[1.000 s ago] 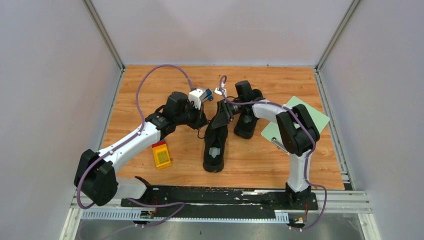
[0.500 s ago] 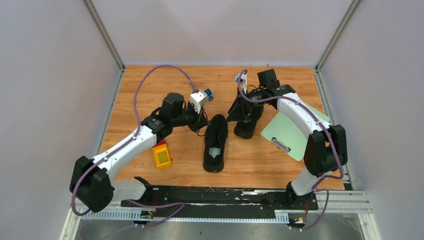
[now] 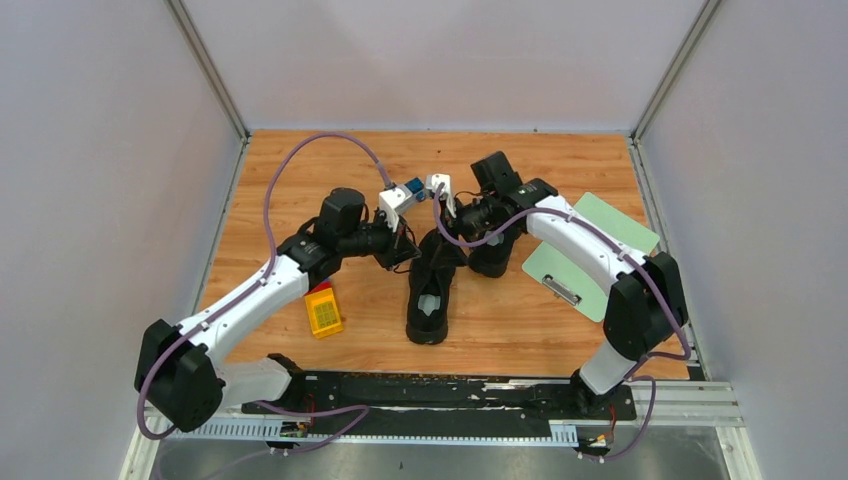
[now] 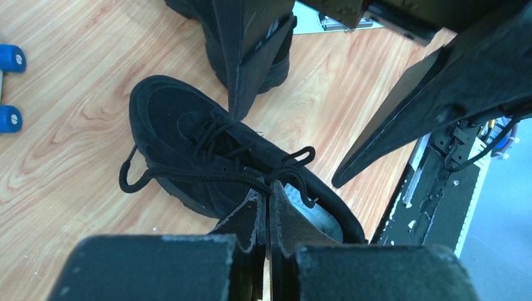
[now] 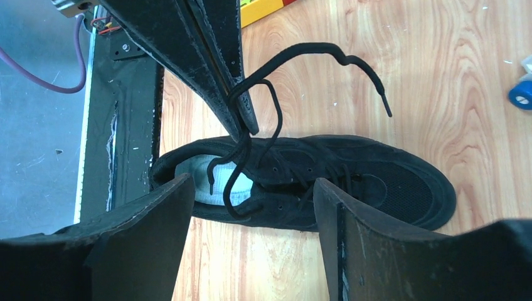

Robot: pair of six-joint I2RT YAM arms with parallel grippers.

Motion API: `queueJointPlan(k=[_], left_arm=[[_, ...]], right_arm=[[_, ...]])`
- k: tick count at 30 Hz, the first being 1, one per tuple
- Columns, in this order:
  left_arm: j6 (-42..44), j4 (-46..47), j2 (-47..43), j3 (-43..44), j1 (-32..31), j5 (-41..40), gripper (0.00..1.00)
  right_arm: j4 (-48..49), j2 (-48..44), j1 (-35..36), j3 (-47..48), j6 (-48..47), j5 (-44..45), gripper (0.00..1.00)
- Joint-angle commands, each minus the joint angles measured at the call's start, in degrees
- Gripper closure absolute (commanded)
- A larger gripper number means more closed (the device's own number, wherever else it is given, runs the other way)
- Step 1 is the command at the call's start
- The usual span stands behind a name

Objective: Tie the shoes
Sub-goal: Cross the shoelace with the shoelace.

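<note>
Two black shoes lie on the wooden table: the near shoe [image 3: 430, 290] shows its pale insole, and the far shoe [image 3: 492, 255] is partly hidden under my right arm. My left gripper [image 3: 408, 255] hangs over the near shoe [image 4: 188, 138] and is shut on its black lace [image 4: 188, 177], which hangs slack. In the right wrist view the lace [image 5: 241, 135] hangs looped from those fingers and one free end [image 5: 351, 59] curls away. My right gripper [image 5: 251, 207] is open just beside that shoe [image 5: 376, 179], with nothing between its fingers [image 5: 351, 244].
A yellow block [image 3: 322, 310] lies left of the near shoe. A green clipboard [image 3: 590, 255] sits at the right, under my right arm. Grey enclosure walls border the table on three sides, and a black rail [image 3: 450, 392] runs along the near edge.
My right arm swung out toward the back right, then came back over the near shoe with its jaws opened wide. The left gripper has kept its hold on the lace and shifted slightly.
</note>
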Motion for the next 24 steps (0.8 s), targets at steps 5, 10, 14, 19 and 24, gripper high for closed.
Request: queueJointPlan(k=[5,10,14,19,24], left_arm=[[-2.7,2.2,-3.1,0.5,0.3,0.8,1.0],[-3.4,2.1,-3.8,-0.1,0.6,0.9,1.0],[-4.4,2.6,-4.4,-1.2,0.7,0.9,1.0],[-6.1,3.8,-4.2,-2.2,1.1,0.5,1.0],[-11.2,4.7,-1.1,-1.2,1.1,-0.1,1.0]], right_arm=[[0.2,3.1,3.6,1.7,-1.4,1.3,0.32],[0.5,4.3,5.0,2.6,-0.5,2.0,0.45],[0.7,4.5,5.1,3.1,-0.9,4.4,0.68],[5.6,3.4,6.0,0.9,-0.1,15.1,1.0],[17.3,0.3,7.9,-2.9,4.0,31.5,1.0]])
